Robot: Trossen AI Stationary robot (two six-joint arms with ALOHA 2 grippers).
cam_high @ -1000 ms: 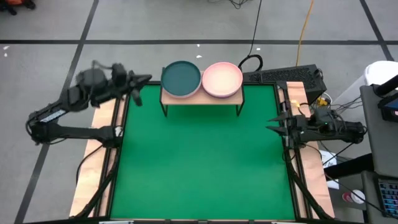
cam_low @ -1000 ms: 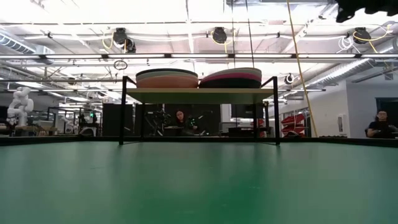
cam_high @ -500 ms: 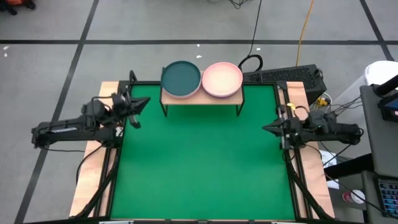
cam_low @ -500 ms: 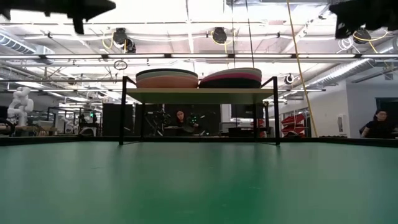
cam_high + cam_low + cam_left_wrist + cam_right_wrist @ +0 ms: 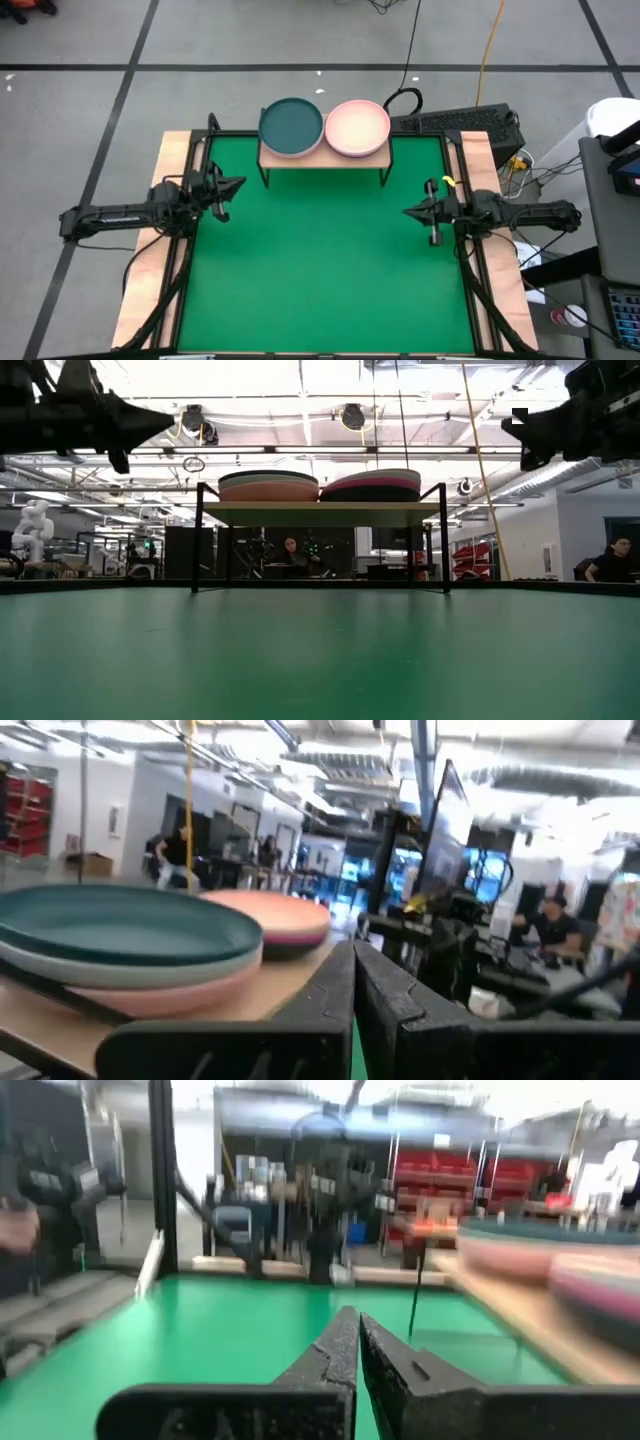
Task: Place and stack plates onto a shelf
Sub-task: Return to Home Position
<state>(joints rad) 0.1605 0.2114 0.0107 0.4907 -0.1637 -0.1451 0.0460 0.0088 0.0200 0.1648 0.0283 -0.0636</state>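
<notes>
Two stacks of plates rest on the wooden-topped shelf (image 5: 322, 160) at the mat's far edge: a left stack topped by a dark teal plate (image 5: 291, 125) and a right stack topped by a light pink plate (image 5: 357, 127). In the low view the left stack (image 5: 268, 485) and the right stack (image 5: 372, 484) sit side by side on the plank. My left gripper (image 5: 238, 183) hovers shut over the mat's left edge, holding nothing. My right gripper (image 5: 408, 212) hovers shut over the mat's right edge, also holding nothing. Both fingertip pairs meet in the wrist views (image 5: 352, 952) (image 5: 352, 1320).
The green mat (image 5: 320, 260) covers the table between the arms. A dark keyboard-like device (image 5: 455, 122) and cables lie behind the shelf at the right. People sit in the room beyond the table (image 5: 610, 560).
My left gripper has swung from beyond the table's far left corner toward the near side, and now sits lower over the mat's left edge. My right gripper has shut its fingers and moved a little left and nearer over the mat's right edge. The plates have not moved.
</notes>
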